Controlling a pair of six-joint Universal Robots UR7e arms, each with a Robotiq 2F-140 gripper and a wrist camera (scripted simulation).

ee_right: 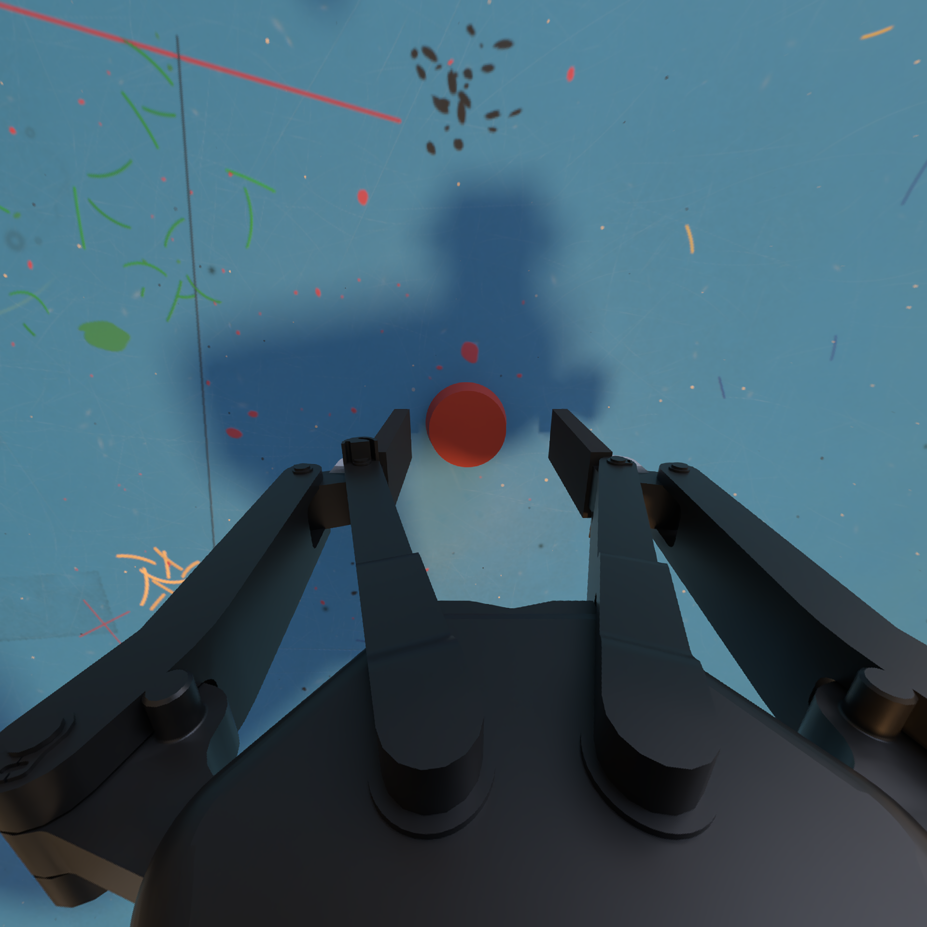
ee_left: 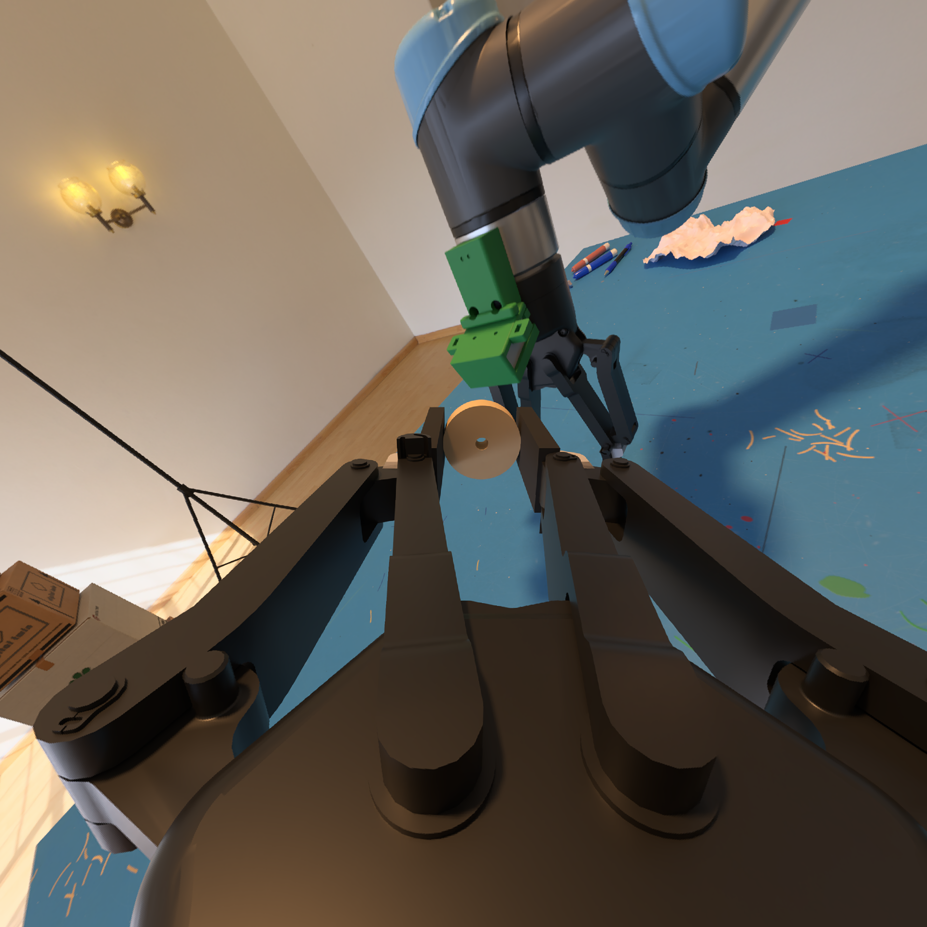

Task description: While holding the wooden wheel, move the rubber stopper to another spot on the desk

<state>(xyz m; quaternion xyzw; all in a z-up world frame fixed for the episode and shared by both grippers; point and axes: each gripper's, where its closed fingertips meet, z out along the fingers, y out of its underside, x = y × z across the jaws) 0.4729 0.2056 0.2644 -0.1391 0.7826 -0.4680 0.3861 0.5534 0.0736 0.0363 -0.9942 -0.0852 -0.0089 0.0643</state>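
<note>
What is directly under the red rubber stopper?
The rubber stopper sits between the open right gripper fingers, above the shadowed blue desk. Whether it touches the desk cannot be seen; its body covers that spot.

Left wrist view: right arm [ee_left: 526, 100] cut off by top edge, shoulder end unseen. Its gripper [ee_left: 618, 449] partly behind the left gripper's fingers [ee_left: 539, 451]; tip spacing too small to tell. Cardboard boxes [ee_left: 35, 617] cropped at left edge. Rear rim of wooden wheel [ee_left: 481, 440] hidden behind the pads. Right wrist view: underside of rubber stopper [ee_right: 466, 425] not visible; contact with desk [ee_right: 752, 150] cannot be told.
</note>
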